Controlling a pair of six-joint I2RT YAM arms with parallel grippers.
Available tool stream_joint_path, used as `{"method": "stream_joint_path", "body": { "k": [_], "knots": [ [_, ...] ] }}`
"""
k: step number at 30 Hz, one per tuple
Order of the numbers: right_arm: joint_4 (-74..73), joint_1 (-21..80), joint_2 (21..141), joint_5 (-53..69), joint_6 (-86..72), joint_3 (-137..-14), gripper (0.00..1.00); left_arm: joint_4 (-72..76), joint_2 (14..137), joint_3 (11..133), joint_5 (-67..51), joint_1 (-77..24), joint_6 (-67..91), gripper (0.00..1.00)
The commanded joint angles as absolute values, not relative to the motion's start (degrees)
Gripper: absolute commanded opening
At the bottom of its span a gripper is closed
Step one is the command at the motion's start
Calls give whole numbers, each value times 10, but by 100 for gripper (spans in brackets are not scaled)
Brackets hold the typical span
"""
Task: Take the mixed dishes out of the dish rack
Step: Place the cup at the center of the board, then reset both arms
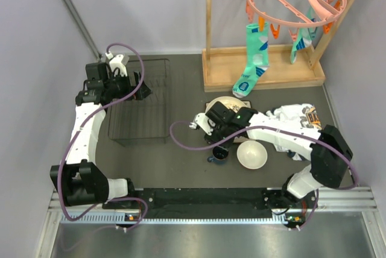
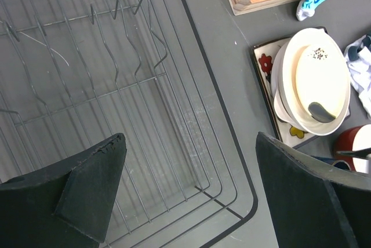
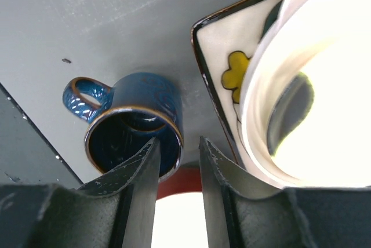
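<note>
Only the right wrist view shows the right claw [image 3: 179, 142] narrow, astride the dark blue mug [image 3: 145, 94] rim. The mug stands upright, handle pointing left there. The left claw [image 2: 190, 138] is wide over the dish rack [image 2: 116, 86].

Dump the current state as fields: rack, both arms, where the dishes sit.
dish rack: bare wire, no dishes in it
left gripper: jaws wide open, empty, above the rack's corner
right gripper: jaws narrow, astride the dark blue mug rim; grip unclear
stack: large cream dishes nested on the square floral plate, on the table right of the rack
small bowl, red outside and white inside: next to the blue mug, upright on the table, apart from the stack
</note>
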State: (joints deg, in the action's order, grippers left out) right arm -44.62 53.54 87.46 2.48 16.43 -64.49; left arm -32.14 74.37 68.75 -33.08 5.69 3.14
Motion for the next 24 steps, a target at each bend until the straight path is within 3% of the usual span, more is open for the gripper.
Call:
{"method": "stream_joint_path", "body": {
  "k": [1, 11, 16, 19, 24],
  "knots": [
    [-444, 547, 815, 6, 175, -675, 34, -306, 722, 683, -330, 60, 16, 97],
    [-402, 466, 728, -59, 199, -749, 35, -280, 690, 660, -307, 61, 5, 97],
    [-351, 382, 699, -86, 197, -773, 43, -247, 669, 643, -257, 61, 4, 97],
    [-327, 332, 685, -96, 191, -778, 54, -228, 663, 638, -223, 61, 4, 97],
    [-301, 245, 672, -91, 161, -780, 57, -185, 659, 623, -184, 61, 9, 98]
  ]
}}
